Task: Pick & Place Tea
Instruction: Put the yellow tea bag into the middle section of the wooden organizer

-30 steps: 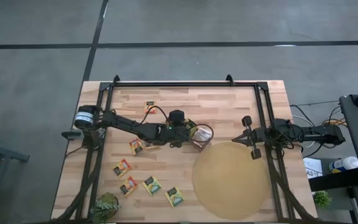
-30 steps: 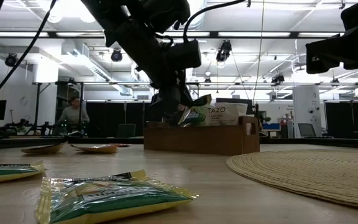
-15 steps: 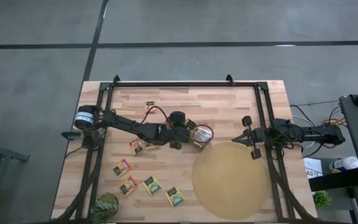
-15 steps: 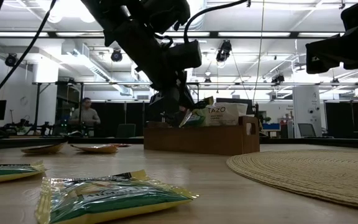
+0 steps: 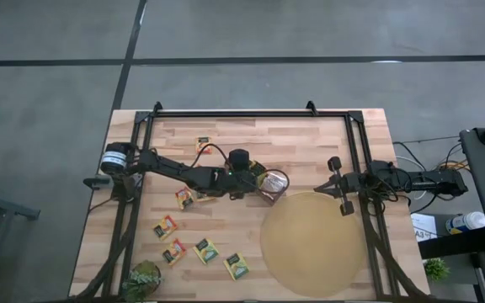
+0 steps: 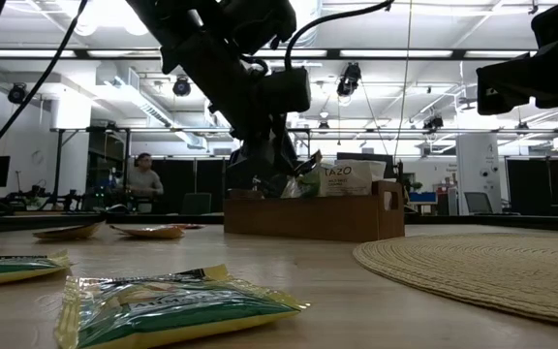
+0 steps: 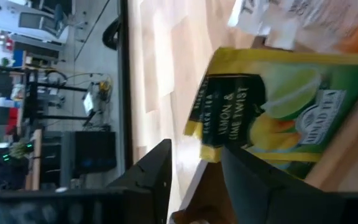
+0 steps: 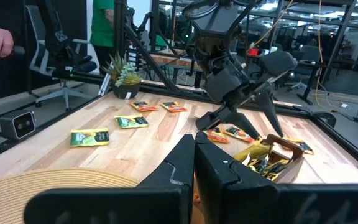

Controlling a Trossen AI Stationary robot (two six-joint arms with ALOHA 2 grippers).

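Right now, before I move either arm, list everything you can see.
Table: one, light wood, under everything.
Loose sachets: seven, green-yellow or orange-red, on the table left of the mat.
Box: one, brown, at the mat's far-left edge, sachets inside.
Lemon sachet: one, green-yellow, in front of the left gripper's tips.
Mat: one, tan, round, table's near right.
Plant: one, green, near-left corner.
People: three, one far behind the table, two nearer.
Left gripper: open, over the box.
Right gripper: shut, at the mat's far edge.

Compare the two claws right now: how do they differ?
The left claw hangs over the wooden box with its fingers spread, a green-yellow tea sachet just ahead of them; the right claw waits at the round mat's edge, fingers together, empty. The left arm reaches mid-table; the right stays near its side. Both are dark two-finger claws.
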